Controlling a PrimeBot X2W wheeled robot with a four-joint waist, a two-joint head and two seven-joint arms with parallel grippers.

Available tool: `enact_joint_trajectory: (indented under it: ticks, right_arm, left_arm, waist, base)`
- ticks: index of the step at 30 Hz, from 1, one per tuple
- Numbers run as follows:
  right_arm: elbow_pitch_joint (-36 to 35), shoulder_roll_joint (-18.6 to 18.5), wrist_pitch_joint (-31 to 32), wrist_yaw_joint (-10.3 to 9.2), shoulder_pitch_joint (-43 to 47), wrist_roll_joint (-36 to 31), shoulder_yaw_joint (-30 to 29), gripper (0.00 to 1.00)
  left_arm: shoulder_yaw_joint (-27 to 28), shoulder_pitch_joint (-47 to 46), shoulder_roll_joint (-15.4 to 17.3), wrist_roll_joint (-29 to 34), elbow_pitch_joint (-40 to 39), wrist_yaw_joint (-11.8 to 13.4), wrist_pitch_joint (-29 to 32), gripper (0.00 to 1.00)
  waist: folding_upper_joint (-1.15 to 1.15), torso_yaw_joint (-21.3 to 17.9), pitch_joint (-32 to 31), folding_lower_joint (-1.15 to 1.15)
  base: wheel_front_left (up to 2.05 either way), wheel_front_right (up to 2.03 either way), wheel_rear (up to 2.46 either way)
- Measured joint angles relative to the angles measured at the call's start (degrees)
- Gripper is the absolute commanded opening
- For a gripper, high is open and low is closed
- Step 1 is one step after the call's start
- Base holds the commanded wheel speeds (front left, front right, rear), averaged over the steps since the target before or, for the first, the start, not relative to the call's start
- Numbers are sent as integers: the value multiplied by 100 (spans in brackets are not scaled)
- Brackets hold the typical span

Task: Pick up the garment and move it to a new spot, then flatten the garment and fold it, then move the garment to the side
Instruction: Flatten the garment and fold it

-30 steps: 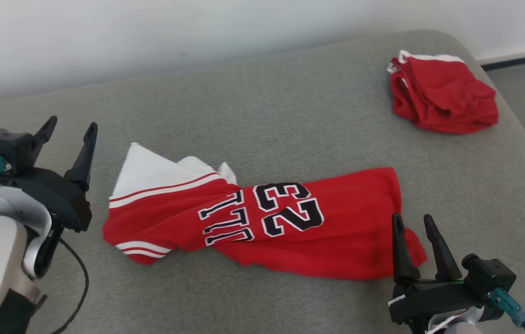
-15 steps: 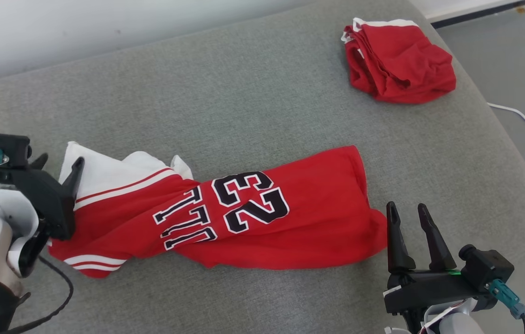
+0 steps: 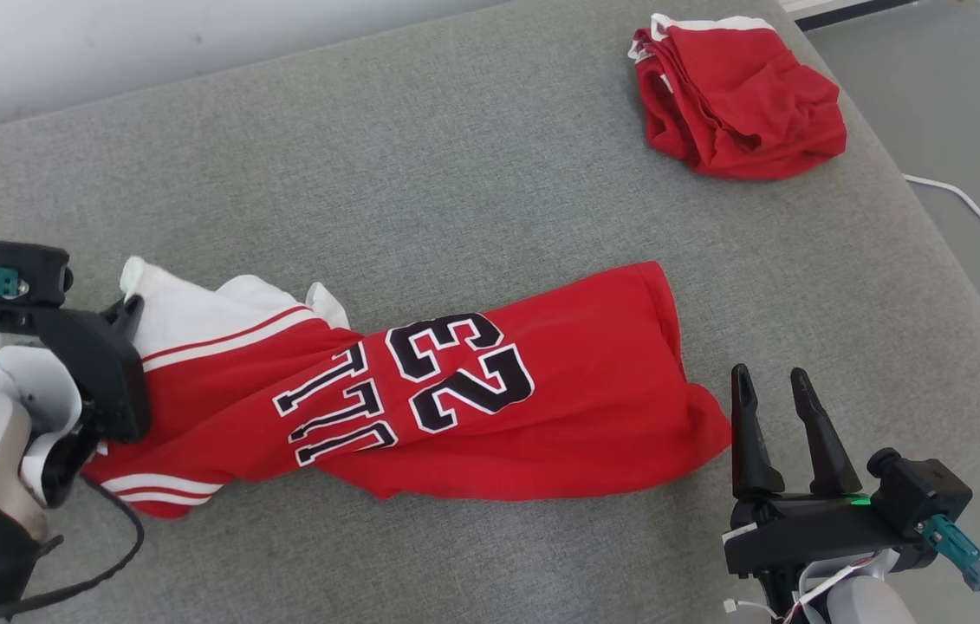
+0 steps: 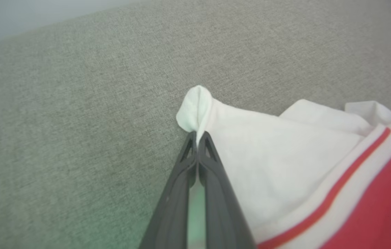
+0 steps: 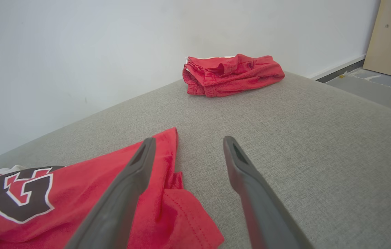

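Observation:
The garment (image 3: 472,399) is a red jersey with a black "23" and a white sleeve, lying crumpled lengthwise across the grey cushion (image 3: 455,191). My left gripper (image 3: 130,308) is at its left end, shut on the corner of the white sleeve (image 4: 198,103); in the left wrist view the two fingers (image 4: 181,173) meet with the white cloth pinched at their tips. My right gripper (image 3: 771,377) stands open just right of the jersey's red hem (image 5: 181,207), above the cushion, with nothing between its fingers.
A second red garment (image 3: 736,95) lies bunched at the cushion's far right corner, also seen against the white wall (image 5: 230,74). The cushion's right edge drops to a grey floor (image 3: 957,104) with a white cable (image 3: 966,208). A black cable (image 3: 74,581) hangs by my left arm.
My left gripper moved right onto the white sleeve corner and shut on it. The head camera shifted, so the whole scene slid left. My right gripper stayed open near the hem.

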Motion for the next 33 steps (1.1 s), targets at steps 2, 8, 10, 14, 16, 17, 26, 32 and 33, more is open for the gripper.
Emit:
enact_joint_trajectory:
  ticks: [2,8,10,14,16,17,26,32,33]
  right_arm:
    - [-10,0,0,0,0,-35,-19,100]
    - [-35,0,0,0,-1,-82,-74,100]
    - [-36,1,0,0,-6,-89,-77,100]
    - [-54,1,0,0,-13,-109,-90,100]
    - [-66,0,0,0,-12,-135,-104,100]
    - [-67,0,0,0,-11,-136,-114,100]
    - [-74,2,0,0,-4,-140,-192,100]
    - [-49,1,0,0,31,-183,-246,100]
    - [-49,1,0,0,38,-187,-255,100]
  left_arm:
    - [-67,-58,11,-10,-54,1,-156,0]
    - [-147,-524,53,73,-182,0,-810,0]
    - [-168,-724,52,155,-190,0,-1048,0]
    - [-245,-1185,31,343,-214,0,-1372,0]
    - [-294,-1455,8,450,-249,0,-1539,0]
    - [-302,-1603,-15,459,-256,0,-1580,0]
    - [-477,-3019,-274,802,-267,0,-2142,0]
    - [-592,-3618,-434,867,-149,0,-2415,0]
    - [-605,-3655,-468,850,-147,0,-2442,0]
  waist:
    - [0,25,-7,0]
    - [0,124,-59,0]
    - [0,155,-78,0]
    - [0,197,-119,0]
    - [0,212,-134,0]
    - [0,215,-142,0]
    - [0,198,-195,0]
    - [0,227,-305,-1]
    - [0,246,-322,-1]
  base:
    - [0,0,0]
    - [0,0,0]
    - [0,0,0]
    - [0,0,0]
    - [0,0,0]
    - [0,0,0]
    - [0,0,0]
    - [0,0,0]
    - [0,0,0]
